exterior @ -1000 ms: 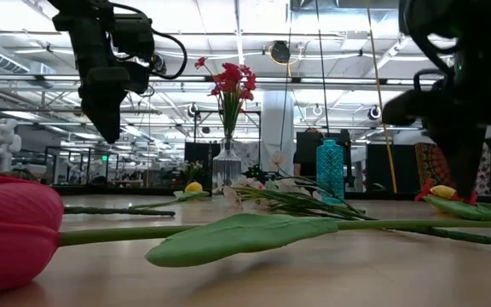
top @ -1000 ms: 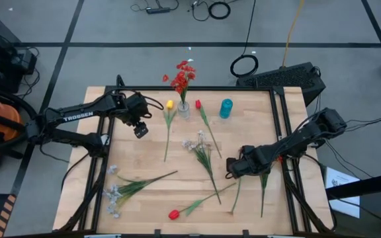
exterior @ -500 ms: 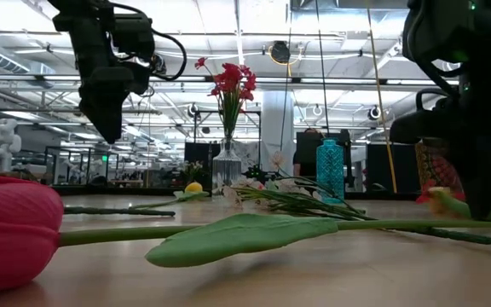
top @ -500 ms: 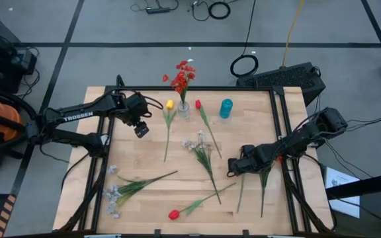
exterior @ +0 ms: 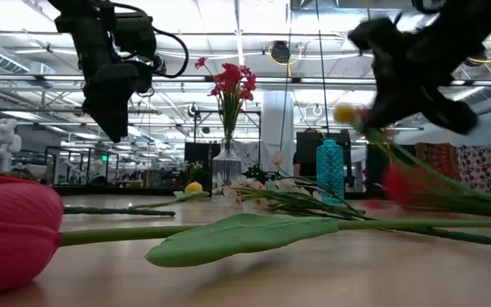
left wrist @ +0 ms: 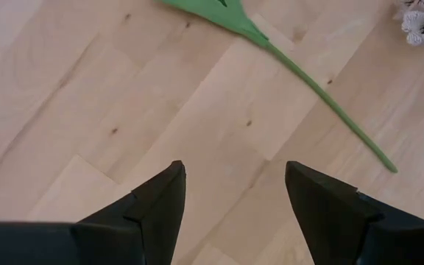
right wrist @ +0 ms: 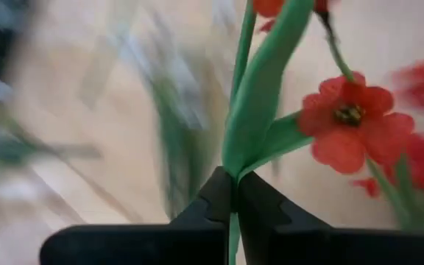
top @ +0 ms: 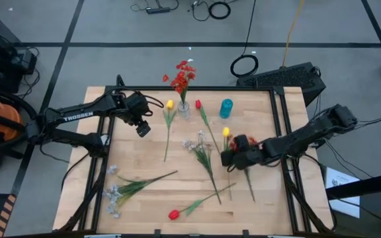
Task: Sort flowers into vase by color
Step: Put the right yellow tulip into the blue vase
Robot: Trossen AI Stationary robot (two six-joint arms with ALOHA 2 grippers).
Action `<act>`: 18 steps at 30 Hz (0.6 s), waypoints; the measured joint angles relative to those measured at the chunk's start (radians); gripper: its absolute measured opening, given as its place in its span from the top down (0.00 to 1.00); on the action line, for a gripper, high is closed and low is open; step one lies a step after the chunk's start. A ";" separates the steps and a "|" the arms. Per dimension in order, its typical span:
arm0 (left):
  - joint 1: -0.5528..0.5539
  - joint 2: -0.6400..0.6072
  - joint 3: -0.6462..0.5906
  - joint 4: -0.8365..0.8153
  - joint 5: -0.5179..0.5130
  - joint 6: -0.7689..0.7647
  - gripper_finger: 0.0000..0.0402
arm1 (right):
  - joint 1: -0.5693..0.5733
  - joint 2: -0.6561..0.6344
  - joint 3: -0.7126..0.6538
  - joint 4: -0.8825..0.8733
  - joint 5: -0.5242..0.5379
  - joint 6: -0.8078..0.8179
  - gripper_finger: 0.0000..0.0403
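Observation:
My right gripper [top: 230,155] is shut on a yellow tulip [top: 225,132], held above the table's right middle; it also shows in the low view [exterior: 345,112]. Red blossoms [right wrist: 348,125] show close beyond the fingers; I cannot tell whether they are held too. A clear vase [top: 184,110] with red cluster flowers [top: 182,74] stands at the far middle. My left gripper [top: 142,129] is open and empty above the far left. A yellow tulip [top: 170,104], a red tulip [top: 198,104], white sprays [top: 200,142] and a second red tulip [top: 173,214] lie flat on the table. My right gripper pinches the yellow tulip's green stem [right wrist: 233,193] between its two fingers, where a long leaf [right wrist: 260,96] branches off, some way below the head. The fingers lie across the stem. The head stands above the fingers, and the long stem [exterior: 450,192] slants down toward the table.
A teal vase [top: 226,108] stands right of the clear vase. White-grey sprays [top: 114,192] with green stems lie at the near left. A bare stem end [left wrist: 322,96] lies to the right of my left gripper. Bare wood shows at the near right [top: 276,205].
My right gripper has gone up and toward the far-left, toward the vases, and has turned. The yellow tulip has come up off the table with it: its head now stands above the fingers and its stem trails down behind.

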 joint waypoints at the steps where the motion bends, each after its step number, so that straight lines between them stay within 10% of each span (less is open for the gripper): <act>1: 0.000 0.000 0.000 0.000 0.000 0.000 0.40 | -0.006 -0.028 0.001 0.006 0.044 -0.040 0.99; 18: 0.000 0.000 0.000 0.007 0.003 -0.052 0.40 | -0.165 -0.321 0.001 0.280 0.373 -0.944 0.99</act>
